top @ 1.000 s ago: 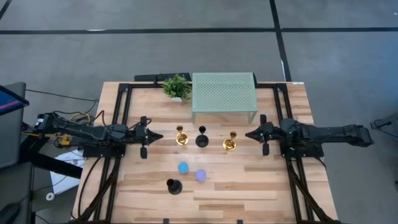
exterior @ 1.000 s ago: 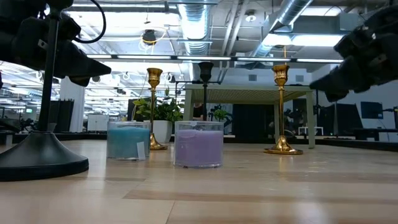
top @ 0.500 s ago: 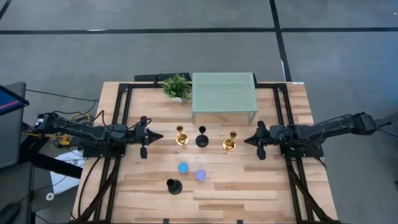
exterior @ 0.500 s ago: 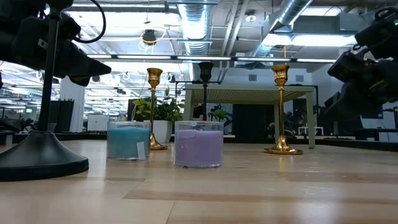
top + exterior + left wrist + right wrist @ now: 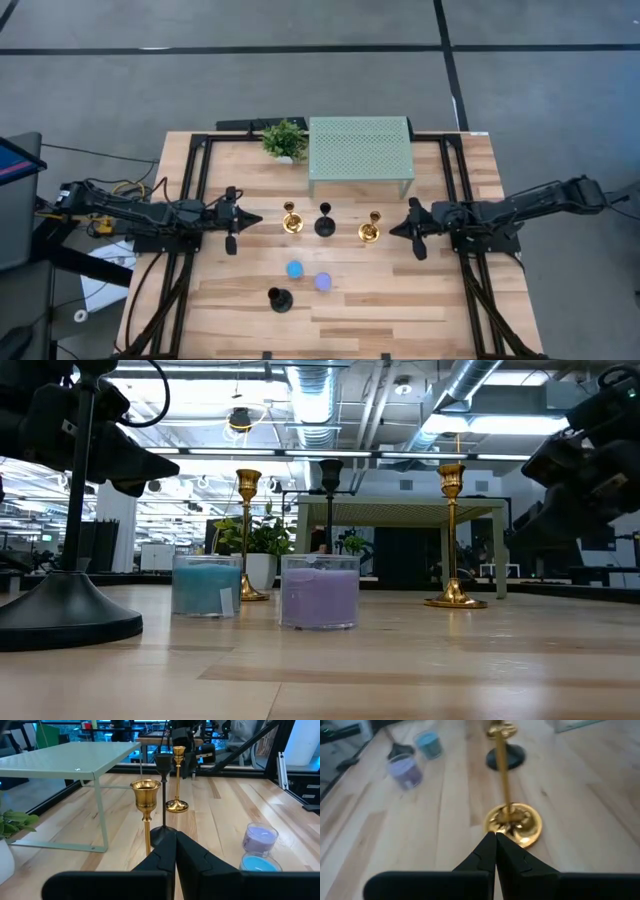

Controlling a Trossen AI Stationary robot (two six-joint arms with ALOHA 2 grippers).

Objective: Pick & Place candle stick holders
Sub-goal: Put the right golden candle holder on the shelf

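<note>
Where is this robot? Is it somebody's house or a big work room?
Probably a big workshop or lab, not a house. Bare pipes and ducts run across the ceiling, the floor is plain grey concrete, and the wooden table sits in a black metal frame.

From overhead I get even, fairly bright light on the table point(image 5: 400, 290), with only short soft shadows beside the standing pieces. In the low view the ceiling lamps point(image 5: 240, 420) and bright windows backlight everything, so the near black holder point(image 5: 65, 610) reads as a silhouette and the tabletop carries pale glare. My left wrist view is sharp, and the gold holder point(image 5: 146, 795) shows clean highlights. My right wrist view is smeared with blur: the gold base point(image 5: 513, 822) glints, and the purple candle point(image 5: 404, 771) beyond is soft.
</note>
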